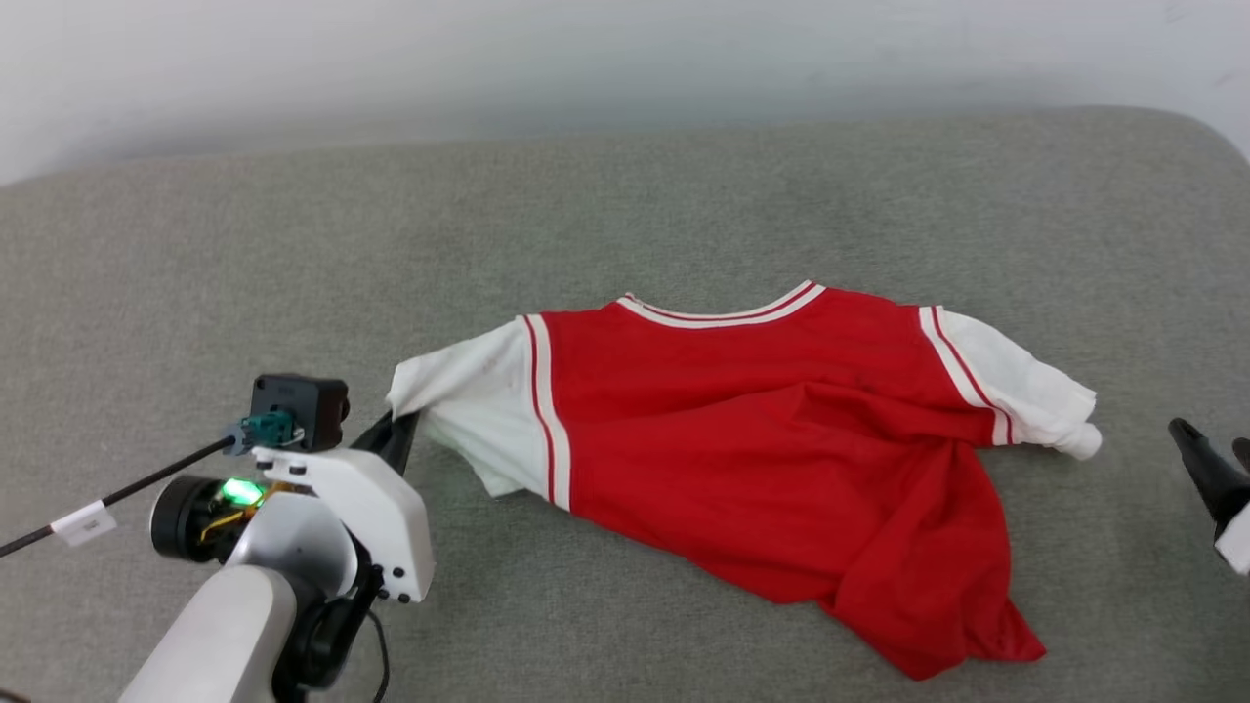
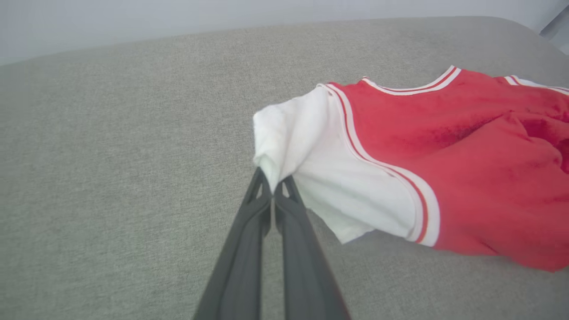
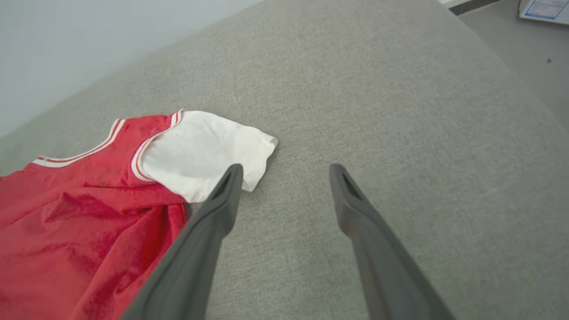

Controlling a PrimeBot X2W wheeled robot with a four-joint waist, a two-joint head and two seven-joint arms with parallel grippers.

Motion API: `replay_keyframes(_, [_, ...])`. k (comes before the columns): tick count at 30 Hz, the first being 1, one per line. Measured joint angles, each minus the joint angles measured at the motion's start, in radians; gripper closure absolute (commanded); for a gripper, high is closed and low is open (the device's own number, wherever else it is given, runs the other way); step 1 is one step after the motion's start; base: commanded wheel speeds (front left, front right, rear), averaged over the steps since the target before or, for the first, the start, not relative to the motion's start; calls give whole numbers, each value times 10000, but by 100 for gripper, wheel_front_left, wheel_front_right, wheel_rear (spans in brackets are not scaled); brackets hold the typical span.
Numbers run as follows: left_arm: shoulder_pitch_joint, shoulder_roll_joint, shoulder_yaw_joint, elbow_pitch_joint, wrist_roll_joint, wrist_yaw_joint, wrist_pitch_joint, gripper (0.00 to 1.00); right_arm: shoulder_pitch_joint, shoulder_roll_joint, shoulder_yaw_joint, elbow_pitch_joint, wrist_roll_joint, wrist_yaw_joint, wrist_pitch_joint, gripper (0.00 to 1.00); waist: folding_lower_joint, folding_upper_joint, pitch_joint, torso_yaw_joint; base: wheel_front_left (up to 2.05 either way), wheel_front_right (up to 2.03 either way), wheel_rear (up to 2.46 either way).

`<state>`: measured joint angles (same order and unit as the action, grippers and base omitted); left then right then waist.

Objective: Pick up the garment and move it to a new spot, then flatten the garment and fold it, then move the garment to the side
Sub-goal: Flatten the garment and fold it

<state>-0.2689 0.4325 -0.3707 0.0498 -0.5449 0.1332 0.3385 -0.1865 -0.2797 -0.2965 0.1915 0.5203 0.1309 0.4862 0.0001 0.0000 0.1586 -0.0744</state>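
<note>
The garment [image 1: 771,439], a red jersey with white sleeves and striped trim, lies rumpled on the grey cushion, its plain red face up. My left gripper [image 1: 400,430] is shut on the cuff of the garment's white left sleeve [image 2: 302,151], the fingertips pinching the fabric's edge [image 2: 272,184]. At the right edge of the head view my right gripper [image 1: 1216,459] stands open, just off the other white sleeve [image 3: 209,151]. In the right wrist view its fingers [image 3: 222,200] are spread above the bare cushion, the left one beside the sleeve's cuff.
The wide grey upholstered surface [image 1: 625,215] carries the garment, with a pale wall behind it. Its right edge drops to a grey floor [image 3: 524,40] where a box corner [image 3: 544,9] shows. A thin black cable with a white tag [image 1: 88,522] runs from my left arm.
</note>
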Motion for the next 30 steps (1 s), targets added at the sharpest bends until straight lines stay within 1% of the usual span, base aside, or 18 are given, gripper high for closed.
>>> replay_keyframes(3, [-251, -4, -58, -443, 125, 2, -44, 100, -865, -374, 92, 853, 253, 0, 1210, 0, 0, 0, 261, 182, 0, 0, 0])
replay_keyframes(7, [-662, -27, -140, -828, 278, -23, -136, 100, -1975, -616, 163, 1902, 288, 0, 2445, 0, 0, 0, 717, 449, 0, 0, 0])
replay_keyframes(12, [-970, -109, -240, -1045, 385, -90, -192, 100, -2935, -512, 297, 2740, 61, 0, 3030, 0, 1, 0, 1310, 751, 0, 0, 0])
replay_keyframes(15, [-1082, -140, -267, -1074, 387, -102, -261, 100, -3180, -353, 472, 3108, -56, 0, 3298, 0, 1, 0, 1588, 890, 0, 0, 0])
replay_keyframes(19, [-1090, -146, -272, -1051, 385, -102, -351, 100, -3433, -313, 472, 3475, -144, 0, 3751, 0, 0, 0, 1760, 973, 0, 0, 0])
replay_keyframes(20, [-1091, -157, -268, -1026, 382, -102, -364, 100, -3488, -313, 453, 3555, -138, 0, 3848, 59, 0, 0, 1766, 977, 0, 0, 0])
replay_keyframes(21, [-1091, -199, -257, -989, 301, -102, -382, 100, -3524, -313, 456, 3605, -136, 0, 3950, 100, 0, 0, 1761, 980, 0, 0, 0])
replay_keyframes(24, [-1091, -245, -265, -869, 213, -130, -389, 100, -3570, -309, 502, 3693, -125, -2, 4036, 100, 0, 0, 1722, 978, 0, 0, 0])
replay_keyframes(26, [-1090, -270, -247, -767, 163, -136, -456, 100, -3582, -286, 725, 3638, -165, 0, 3839, 100, 0, 0, 1636, 961, 0, 0, 0])
replay_keyframes(27, [-1090, -261, -230, -711, 157, -136, -510, 100, -3577, -324, 800, 3591, -253, 0, 3682, 100, 0, 0, 1580, 949, 0, 0, 0])
replay_keyframes(28, [-1090, -238, -155, -581, 165, -136, -698, 100, -3568, -485, 1049, 3400, -671, 2, 3204, 100, 0, 0, 1354, 909, 0, 0, 0])
replay_keyframes(30, [-1099, -192, -75, -451, 215, -100, -842, 100, -3617, -671, 1195, 3085, -968, 0, 2663, 100, 0, 0, 1144, 874, 0, 0, 0])
